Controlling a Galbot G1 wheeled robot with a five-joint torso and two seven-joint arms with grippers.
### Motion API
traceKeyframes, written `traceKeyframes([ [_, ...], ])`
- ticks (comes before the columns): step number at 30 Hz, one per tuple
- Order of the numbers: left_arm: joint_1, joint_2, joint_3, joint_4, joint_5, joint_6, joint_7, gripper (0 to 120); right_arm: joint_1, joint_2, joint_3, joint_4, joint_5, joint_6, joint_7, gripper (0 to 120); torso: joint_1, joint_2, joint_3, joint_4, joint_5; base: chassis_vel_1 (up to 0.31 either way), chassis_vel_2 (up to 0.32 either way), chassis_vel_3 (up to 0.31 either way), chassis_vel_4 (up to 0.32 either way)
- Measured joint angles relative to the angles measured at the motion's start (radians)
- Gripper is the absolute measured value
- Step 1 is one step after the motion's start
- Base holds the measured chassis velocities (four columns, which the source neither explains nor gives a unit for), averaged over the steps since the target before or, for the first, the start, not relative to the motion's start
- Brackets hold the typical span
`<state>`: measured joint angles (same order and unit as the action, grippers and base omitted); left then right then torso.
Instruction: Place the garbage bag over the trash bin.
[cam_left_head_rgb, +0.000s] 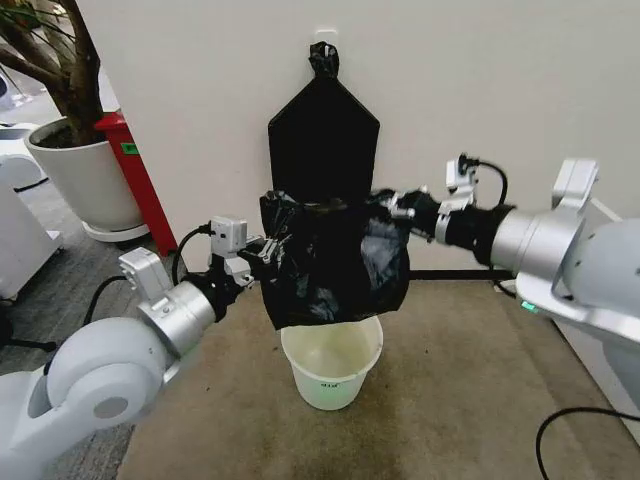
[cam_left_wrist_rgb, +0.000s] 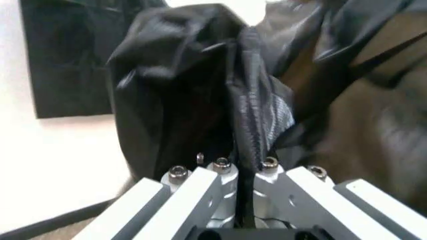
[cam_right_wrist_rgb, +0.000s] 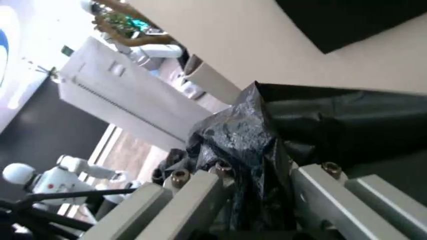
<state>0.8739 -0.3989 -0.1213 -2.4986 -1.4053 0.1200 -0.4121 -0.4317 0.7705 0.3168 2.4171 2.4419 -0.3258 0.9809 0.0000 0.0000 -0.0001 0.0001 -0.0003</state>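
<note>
Black plastic, glossy and crinkled, is what I'm carrying: the garbage bag (cam_left_head_rgb: 335, 262) hangs spread between my two arms, directly above the trash bin (cam_left_head_rgb: 332, 362), its lower edge just at the bin's rim or a shade over it, I can't tell which. My left gripper (cam_left_head_rgb: 262, 250) has its fingers closed tight on a bunched pleat of the bag at the side of the bin nearer the plant pot (cam_left_head_rgb: 82, 180); in the left wrist view the film is pinched right between the fingers (cam_left_wrist_rgb: 220, 172). My right gripper (cam_left_head_rgb: 400, 208) is clamped on the opposite edge, on the far side of the bin from the pot, with a crumpled peak of plastic squeezed in its jaws. So, by my reckoning, the pick-up and the stretch are done, and the bag is lined up over the bin; what's left is bringing it down around the rim and letting go. The bin stands upright on the carpet and looks empty, pale inside, nothing in it. Behind the bin, the flat black bundle (cam_left_head_rgb: 323, 125) hangs on the wall, untouched.
</note>
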Motion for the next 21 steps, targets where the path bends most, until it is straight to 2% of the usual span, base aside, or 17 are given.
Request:
traceKeyframes([
  [4,0.009,0.002,0.0,-0.001,0.004,-0.005,-0.044,0,-0.009,0.02,-0.023,-0.01,0.002,-0.008,0.0,0,0.0,0.0,0.0,-0.0003,-0.0001,0.0,0.0,0.0,0.0],
  [8,0.058,-0.033,0.024,0.034,0.063,0.01,-0.062,0,-0.097,0.118,-0.103,-0.09,-0.076,-0.046,-0.012,0,0.0,0.0,0.0,0.0,0.0002,0.0,0.0,0.0,0.0],
  [10,0.064,-0.042,0.031,0.048,0.078,0.011,-0.062,0,-0.109,0.133,-0.115,-0.104,-0.095,-0.053,-0.015,0,0.0,0.0,0.0,0.0,0.0001,0.0,0.0,0.0,0.0],
  [12,0.076,-0.062,0.046,0.089,0.117,0.012,-0.059,0,-0.134,0.166,-0.144,-0.141,-0.144,-0.065,-0.027,0,0.0,0.0,0.0,0.0,0.0,0.0,0.0,0.0,0.0],
  [13,0.081,-0.086,0.06,0.135,0.148,0.014,-0.06,0,-0.156,0.197,-0.166,-0.181,-0.194,-0.079,-0.038,0,0.0,0.0,0.0,0.0001,0.0,0.0,0.0,0.0,0.0],
  [16,0.081,-0.119,0.072,0.195,0.174,0.03,-0.066,0,-0.183,0.239,-0.189,-0.24,-0.244,-0.094,-0.045,0,0.0,0.0,0.0,-0.0001,0.0001,0.0,0.0,0.0,0.0],
  [18,0.08,-0.124,0.075,0.205,0.178,0.033,-0.066,0,-0.187,0.244,-0.192,-0.249,-0.252,-0.099,-0.047,0,0.0,0.0,0.0,0.0,0.0001,0.0,0.0,0.0,0.0],
  [21,0.049,-0.177,0.13,0.296,0.222,0.046,-0.06,0,-0.232,0.261,-0.206,-0.316,-0.352,-0.13,-0.078,0,0.0,0.0,0.0,0.0,-0.0001,0.0,0.0,0.0,0.0],
])
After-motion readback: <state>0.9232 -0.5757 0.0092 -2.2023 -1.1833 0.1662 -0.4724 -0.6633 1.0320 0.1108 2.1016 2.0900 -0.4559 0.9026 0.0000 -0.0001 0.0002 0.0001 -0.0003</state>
